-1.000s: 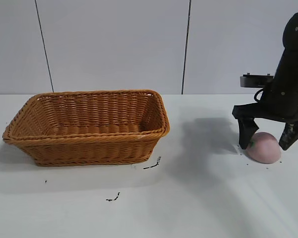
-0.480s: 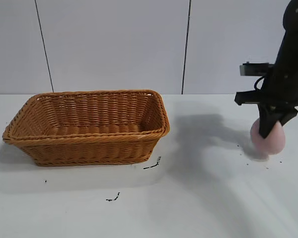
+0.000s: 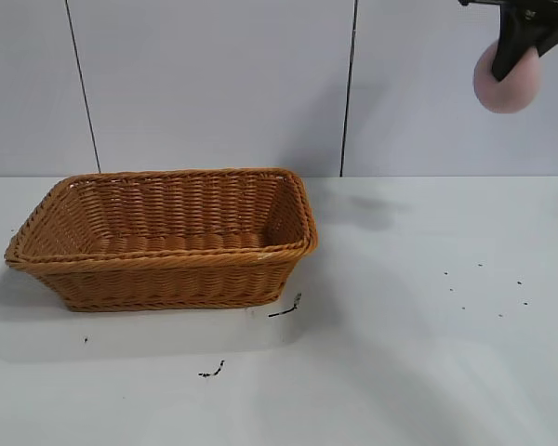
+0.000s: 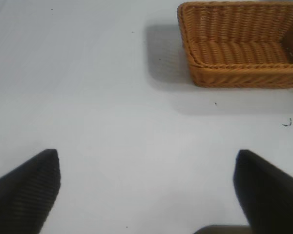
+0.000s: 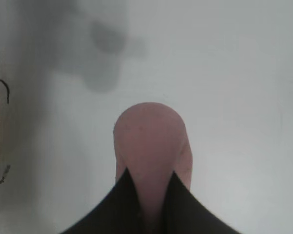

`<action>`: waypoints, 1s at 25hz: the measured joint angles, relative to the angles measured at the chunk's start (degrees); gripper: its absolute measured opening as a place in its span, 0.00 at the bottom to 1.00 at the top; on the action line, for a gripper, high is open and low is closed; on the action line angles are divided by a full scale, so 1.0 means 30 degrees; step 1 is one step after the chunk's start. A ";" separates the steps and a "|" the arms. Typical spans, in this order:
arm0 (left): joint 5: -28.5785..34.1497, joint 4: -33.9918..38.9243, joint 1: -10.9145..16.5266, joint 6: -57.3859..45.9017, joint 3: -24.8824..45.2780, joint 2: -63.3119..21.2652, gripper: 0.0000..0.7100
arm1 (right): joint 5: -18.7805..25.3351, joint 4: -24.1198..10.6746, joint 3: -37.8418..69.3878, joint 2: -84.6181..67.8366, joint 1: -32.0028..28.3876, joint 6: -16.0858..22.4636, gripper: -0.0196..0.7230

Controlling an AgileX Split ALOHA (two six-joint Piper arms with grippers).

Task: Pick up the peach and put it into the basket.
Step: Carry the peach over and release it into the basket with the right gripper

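My right gripper point(image 3: 519, 42) is shut on the pale pink peach point(image 3: 509, 82) and holds it high above the table at the top right, well to the right of the basket. In the right wrist view the peach point(image 5: 150, 141) is squeezed between the two black fingers, with the gripper point(image 5: 149, 178) far above the white table. The orange-brown wicker basket point(image 3: 164, 237) stands on the table at the left, and it holds nothing that I can see. It also shows in the left wrist view point(image 4: 241, 45). My left gripper point(image 4: 146, 168) is open over bare table, away from the basket.
The white table point(image 3: 400, 353) has small black marks near the basket's front right corner point(image 3: 286, 308) and scattered specks at the right point(image 3: 488, 293). A grey panelled wall stands behind.
My right gripper closed on the peach on the table at the right and has lifted it straight up, from table level to near the top of the exterior view.
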 joint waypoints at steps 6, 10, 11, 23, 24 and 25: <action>0.0000 0.0000 0.0000 0.0000 0.0000 0.0000 0.98 | 0.0061 -0.0039 -0.1836 0.0248 0.3322 0.0038 0.05; 0.0000 0.0000 0.0000 0.0000 0.0000 0.0000 0.98 | -0.0029 -0.0039 -0.3360 0.1283 0.6240 0.0038 0.05; 0.0000 0.0000 0.0000 0.0000 0.0000 0.0000 0.98 | -0.0129 -0.0039 -0.3643 0.1578 0.6874 0.0038 0.05; 0.0000 0.0000 0.0000 0.0000 0.0000 0.0000 0.98 | -0.4089 0.0165 -0.4015 0.6813 1.1196 0.0273 0.05; 0.0000 0.0000 0.0000 0.0000 0.0000 0.0000 0.98 | -0.4217 0.0165 -0.4015 0.7227 1.1272 0.0289 0.05; 0.0000 0.0000 0.0000 0.0000 0.0000 0.0000 0.98 | -0.4279 0.0124 -0.4015 0.7546 1.1319 0.0316 0.05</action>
